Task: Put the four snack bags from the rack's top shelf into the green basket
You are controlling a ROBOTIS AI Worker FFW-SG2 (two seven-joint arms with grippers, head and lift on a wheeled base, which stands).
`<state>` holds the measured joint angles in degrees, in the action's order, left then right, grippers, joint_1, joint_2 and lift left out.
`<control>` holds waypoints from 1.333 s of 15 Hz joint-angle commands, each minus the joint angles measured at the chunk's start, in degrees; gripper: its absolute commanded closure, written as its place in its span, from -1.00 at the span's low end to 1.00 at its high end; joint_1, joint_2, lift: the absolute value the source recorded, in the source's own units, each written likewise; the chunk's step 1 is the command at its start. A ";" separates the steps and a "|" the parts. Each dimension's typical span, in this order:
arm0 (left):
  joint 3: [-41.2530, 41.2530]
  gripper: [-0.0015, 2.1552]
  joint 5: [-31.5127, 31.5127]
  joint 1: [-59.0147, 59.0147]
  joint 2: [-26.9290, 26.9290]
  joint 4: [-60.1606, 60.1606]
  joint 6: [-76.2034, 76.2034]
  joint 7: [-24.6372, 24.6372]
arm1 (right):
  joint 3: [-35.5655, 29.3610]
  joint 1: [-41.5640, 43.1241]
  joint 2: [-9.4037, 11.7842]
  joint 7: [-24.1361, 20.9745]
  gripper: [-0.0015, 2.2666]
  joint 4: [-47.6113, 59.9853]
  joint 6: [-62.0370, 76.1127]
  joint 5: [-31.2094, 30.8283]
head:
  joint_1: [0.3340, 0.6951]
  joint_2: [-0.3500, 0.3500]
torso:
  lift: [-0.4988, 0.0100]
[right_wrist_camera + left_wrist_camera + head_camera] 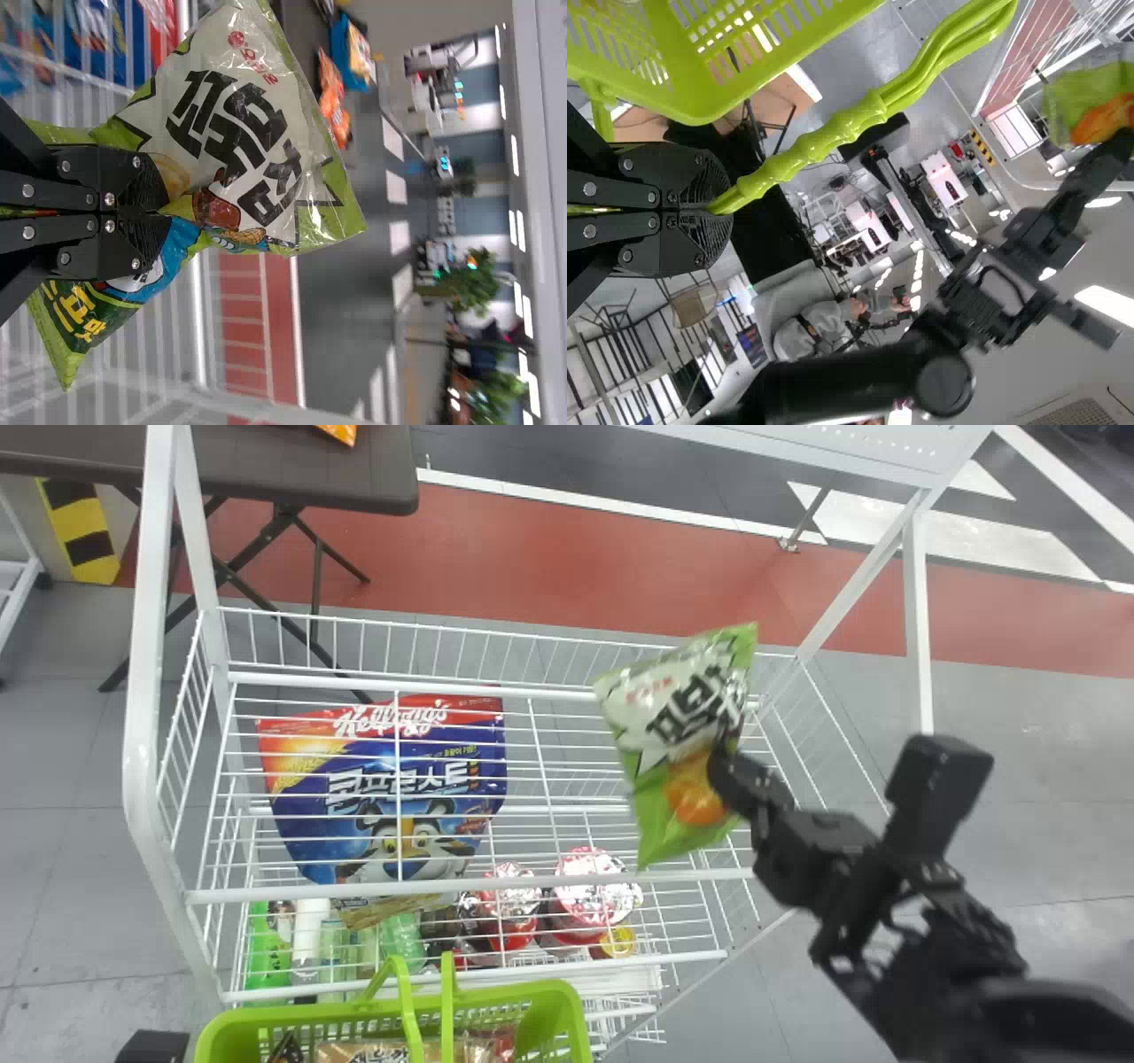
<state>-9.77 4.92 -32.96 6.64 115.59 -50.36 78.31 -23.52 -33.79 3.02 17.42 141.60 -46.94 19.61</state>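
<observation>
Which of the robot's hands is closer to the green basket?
Left. The left gripper is closed on the handles of the basket; the right gripper is farther off, above the rack, holding a snack bag.

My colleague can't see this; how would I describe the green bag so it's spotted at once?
Find the white wire rack. Above its right side in the head view, the right gripper holds a green-and-white bag with an orange patch. The bag on the rack is blue and red.

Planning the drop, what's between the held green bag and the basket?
In the head view, the rack's white rails, with round lids lower down.
</observation>
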 commanded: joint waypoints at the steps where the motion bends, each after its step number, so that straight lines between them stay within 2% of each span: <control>1: 0.02 0.91 0.18 0.00 -0.23 -0.19 0.12 0.00 | -4.43 -4.70 -2.49 4.46 0.96 4.12 -14.02 7.72 | 1.00 -1.00 | 0.96; 4: 0.11 0.91 0.27 0.09 -0.49 -0.89 0.82 -0.09 | -5.05 -8.31 -3.07 7.54 0.96 4.30 -28.61 10.01 | 1.00 -1.00 | 0.96; 8: 0.11 0.91 0.44 0.09 -0.49 -1.15 1.35 -0.18 | -3.99 -10.94 -3.07 9.03 0.96 0.87 -37.92 13.61 | 1.00 -1.00 | 0.96; 10: 0.11 0.91 0.53 0.09 -0.40 -1.24 1.70 -0.18 | -2.15 -11.21 -3.07 8.86 0.96 -3.08 -37.22 13.44 | 1.00 -1.00 | 0.96; 14: 0.02 0.91 0.62 0.17 -0.49 -1.33 1.88 -0.18 | 1.54 -11.29 -3.07 8.77 0.96 -8.36 -24.74 12.47 | 1.00 -1.00 | 0.96; 15: 0.02 0.91 0.62 0.17 -0.49 -1.33 1.88 -0.18 | 2.16 -11.21 -3.07 8.77 0.89 -8.27 -25.27 12.21 | 1.00 -1.00 | 0.96; 16: 0.11 0.91 0.62 0.09 -0.49 -1.33 1.88 -0.18 | 3.13 -10.94 -2.67 8.86 0.55 -8.09 -27.73 11.33 | 1.00 -1.00 | 0.96; 17: 0.28 0.91 0.62 -0.09 -0.31 -1.33 1.88 -0.18 | 3.57 -10.94 -2.23 8.86 -0.13 -7.83 -28.78 10.80 | 1.00 -1.00 | 0.96; 18: 0.54 0.91 0.71 -0.18 -0.31 -1.24 2.05 -0.09 | 4.18 -10.94 -1.88 8.77 -0.99 -7.30 -29.84 8.95 | 1.00 -1.00 | 0.96; 20: 0.63 0.91 0.88 -0.18 -0.31 -1.24 2.05 -0.18 | 4.18 -11.03 -1.79 8.51 -1.00 -6.25 -30.89 7.20 | 1.00 -1.00 | 0.96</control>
<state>-9.21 5.74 -33.12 6.32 114.33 -48.33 78.19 -19.44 -44.71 1.11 26.00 134.63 -77.18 28.16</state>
